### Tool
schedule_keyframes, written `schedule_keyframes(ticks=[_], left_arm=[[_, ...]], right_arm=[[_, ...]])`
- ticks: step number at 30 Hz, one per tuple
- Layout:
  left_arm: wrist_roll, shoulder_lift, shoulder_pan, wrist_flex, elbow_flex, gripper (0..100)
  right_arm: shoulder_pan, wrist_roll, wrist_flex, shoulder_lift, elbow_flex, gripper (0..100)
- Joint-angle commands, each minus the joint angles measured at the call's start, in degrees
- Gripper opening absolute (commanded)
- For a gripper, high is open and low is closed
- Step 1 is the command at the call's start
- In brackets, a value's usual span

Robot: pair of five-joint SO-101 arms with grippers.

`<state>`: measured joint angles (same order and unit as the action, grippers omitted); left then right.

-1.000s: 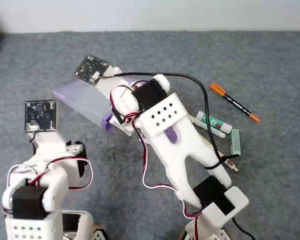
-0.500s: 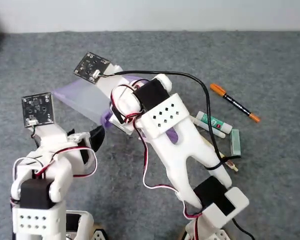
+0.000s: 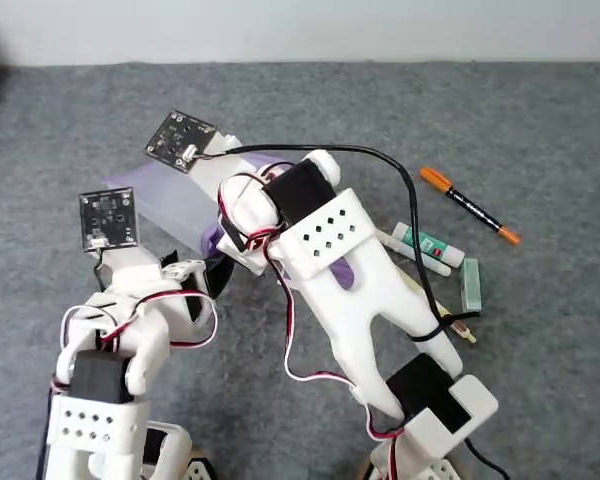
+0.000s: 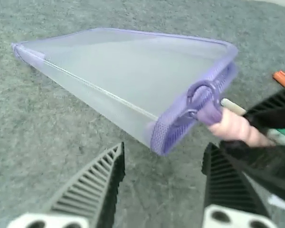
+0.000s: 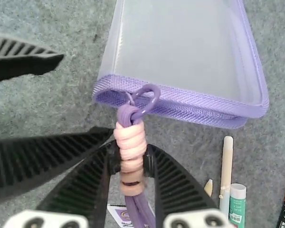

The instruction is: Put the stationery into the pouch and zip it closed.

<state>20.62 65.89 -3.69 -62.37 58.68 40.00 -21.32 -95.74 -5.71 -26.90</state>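
Pouch (image 4: 128,76): flat translucent plastic case with purple zipper edging, held up off the grey carpet-covered bench (image 3: 540,130) at its zipper end by the right gripper, that end turned toward both arms.
Zipper pull: purple ring with a pink beaded cord (image 5: 129,137), attached at one corner of the pouch's zipper end.
Right arm: right fingers (image 5: 85,190) are pressed in from both sides on the pink beaded cord, pinching it just below the ring.
Left arm: left fingers (image 4: 102,180) are spread wide and hold nothing; they sit just beside the purple end of the pouch.
Stationery: orange-capped black marker (image 3: 468,205), white glue stick with a green label (image 3: 430,245) and pale green eraser (image 3: 471,285) lie on the bench outside the pouch, beside the right arm; the marker lies apart from the other two.
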Motion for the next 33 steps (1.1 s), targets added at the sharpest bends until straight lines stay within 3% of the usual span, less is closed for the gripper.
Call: schedule_keyframes(ticks=[1,11,21,30,33], left_arm=[[0.8,0.0,-0.6,4.4,1.1,26],[0.5,0.4,6.2,7.8,4.5,26],[0.9,0.4,-2.7,0.7,-4.1,26],[0.5,0.0,-2.5,1.9,-3.8,26],[0.5,0.0,0.8,5.5,-1.5,26]], right_arm=[[1.0,0.6,-0.3,5.8,-2.6,0.9],[1.0,0.4,-3.1,7.3,-2.6,0.9],[1.2,0.3,-2.6,6.8,-2.6,0.9],[1.3,0.3,-3.2,7.3,-2.6,0.9],[1.3,0.3,-4.6,7.3,-2.6,0.9]])
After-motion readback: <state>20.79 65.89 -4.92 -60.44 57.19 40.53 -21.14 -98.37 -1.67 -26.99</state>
